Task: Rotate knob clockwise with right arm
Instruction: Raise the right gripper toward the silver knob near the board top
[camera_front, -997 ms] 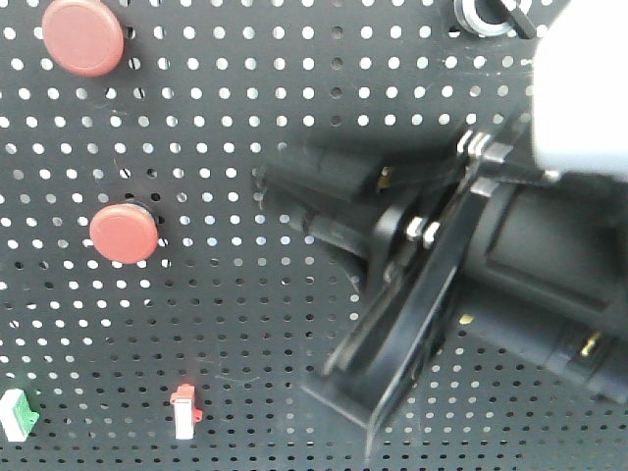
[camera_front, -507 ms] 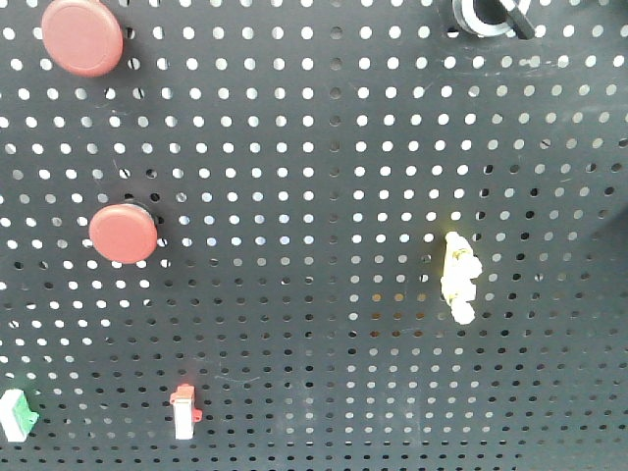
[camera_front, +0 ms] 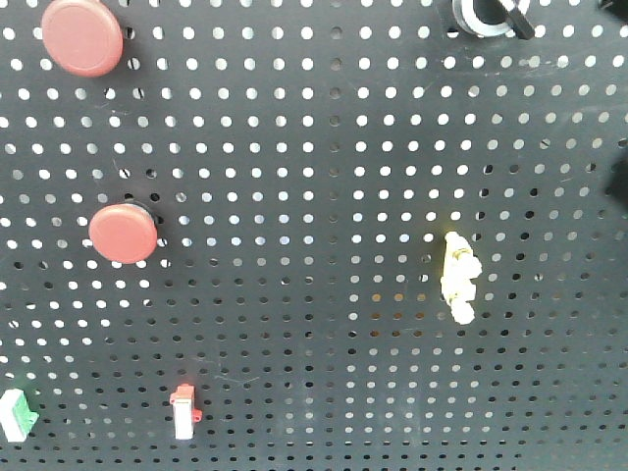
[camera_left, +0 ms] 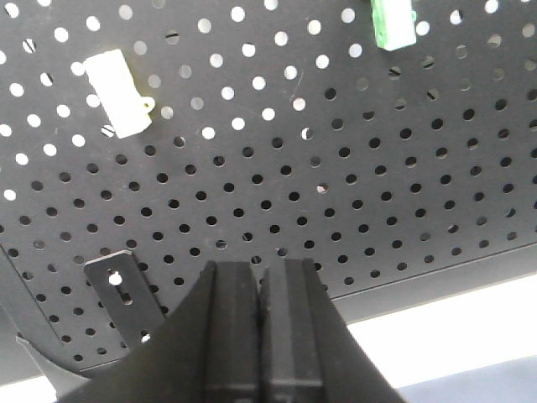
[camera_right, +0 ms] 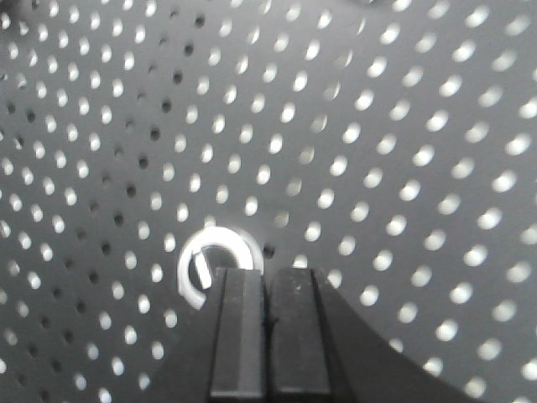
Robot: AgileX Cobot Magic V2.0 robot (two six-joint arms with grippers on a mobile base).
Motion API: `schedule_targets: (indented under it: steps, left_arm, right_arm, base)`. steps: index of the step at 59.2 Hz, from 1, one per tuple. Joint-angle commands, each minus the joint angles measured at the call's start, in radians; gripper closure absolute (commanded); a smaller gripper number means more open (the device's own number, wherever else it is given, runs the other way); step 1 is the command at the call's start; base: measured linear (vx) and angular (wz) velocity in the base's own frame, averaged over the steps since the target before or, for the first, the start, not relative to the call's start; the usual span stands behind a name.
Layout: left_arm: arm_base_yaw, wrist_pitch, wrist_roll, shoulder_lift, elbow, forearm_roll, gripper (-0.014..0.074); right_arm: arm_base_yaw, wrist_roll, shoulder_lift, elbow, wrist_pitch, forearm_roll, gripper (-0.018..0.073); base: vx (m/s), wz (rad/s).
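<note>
The knob (camera_front: 484,14) sits at the top edge of the black pegboard (camera_front: 324,147), cut off by the frame; its silver collar and black bar handle show. In the right wrist view the knob (camera_right: 195,256) is a bright ring just beyond and left of my right gripper (camera_right: 267,274), whose fingers hide its lower right part. The right gripper's jaws are pressed together with nothing between them. I cannot tell whether they touch the knob. My left gripper (camera_left: 262,267) is shut and empty, near the board's lower edge.
Two red push buttons (camera_front: 82,36) (camera_front: 124,233) sit on the left. A yellow toggle (camera_front: 458,278), a red-white switch (camera_front: 183,412) and a green-white switch (camera_front: 15,412) sit lower. A dark shape (camera_front: 619,177) shows at the right edge. A white switch (camera_left: 117,92) and a slotted bracket (camera_left: 122,294) show in the left wrist view.
Earlier the right arm filled the right side of the front view. It then left that view, uncovering the yellow toggle. Only a dark sliver now shows at the right edge.
</note>
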Motion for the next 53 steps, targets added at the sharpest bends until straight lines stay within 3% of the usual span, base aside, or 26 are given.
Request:
schedule_targets:
  steps: [1, 9, 18, 53]
  left_arm:
    - [-0.001, -0.083, -0.003, 0.014, 0.016, -0.005, 0.0603]
    - [-0.001, -0.083, -0.003, 0.014, 0.016, -0.005, 0.0603]
    - [-0.001, -0.083, -0.003, 0.014, 0.016, -0.005, 0.0603]
    - [-0.001, -0.083, -0.003, 0.014, 0.016, -0.005, 0.0603]
  right_arm:
    - [0.002, -0.011, 0.002, -0.018, -0.09, -0.027, 0.0565]
    - [0.002, -0.011, 0.002, -0.018, -0.218, -0.021, 0.0564]
    - [0.002, -0.011, 0.002, -0.018, -0.226, -0.053, 0.0564]
    - [0.002, -0.011, 0.015, -0.018, 0.178, -0.033, 0.0564]
  base:
    - [0.0, 0.0]
    - [0.0, 0.0]
    - [0.0, 0.0]
    - [0.0, 0.0]
